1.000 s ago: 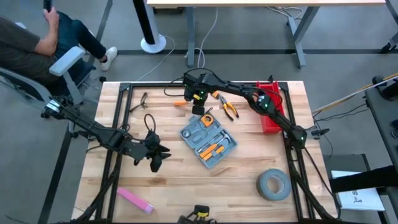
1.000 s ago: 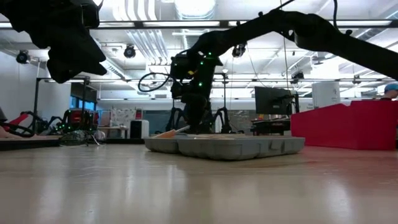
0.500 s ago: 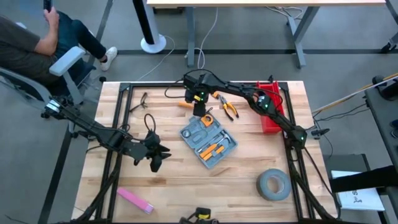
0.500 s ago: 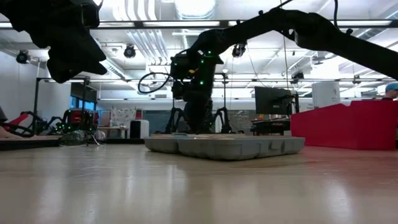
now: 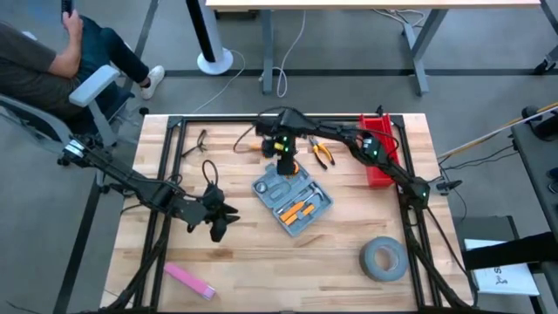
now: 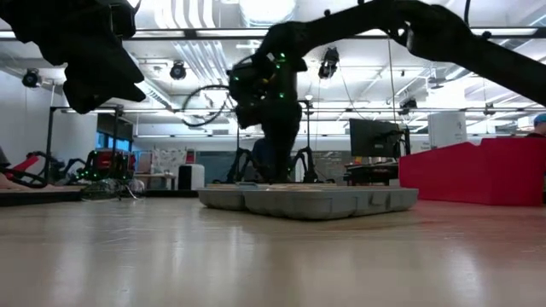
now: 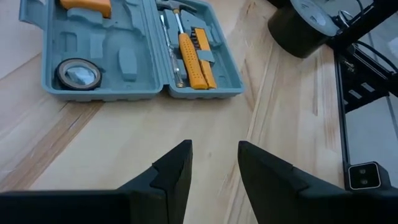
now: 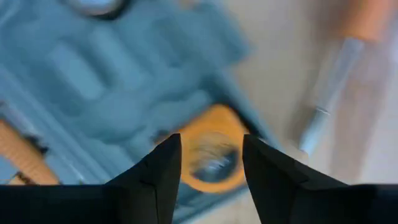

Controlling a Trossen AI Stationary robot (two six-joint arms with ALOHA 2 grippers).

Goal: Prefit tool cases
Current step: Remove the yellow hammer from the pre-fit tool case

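Observation:
The blue-grey tool case (image 5: 292, 196) lies open and flat in the middle of the table, with orange-handled tools in its recesses (image 7: 193, 56). My right gripper (image 5: 285, 166) points down, open, over the case's far corner. In the right wrist view its fingers (image 8: 211, 158) stand on either side of a round orange thing (image 8: 211, 155) in the case, above it. My left gripper (image 5: 220, 228) waits open to the left of the case, and its wrist view (image 7: 214, 165) looks at the case. An orange-handled screwdriver (image 5: 253, 146) lies on the table beyond the case.
Pliers (image 5: 321, 153) lie to the far right of the case. A red bin (image 5: 377, 157) stands at the far right edge. A grey tape roll (image 5: 384, 260) sits near right and a pink strip (image 5: 190, 281) near left. A person sits beyond the far left corner.
My right gripper has opened and let go of the screwdriver, whose raised end has dropped to the table. It has then gone toward the near edge, stands over the case's far corner, and has tipped to point straight down. The case has not moved.

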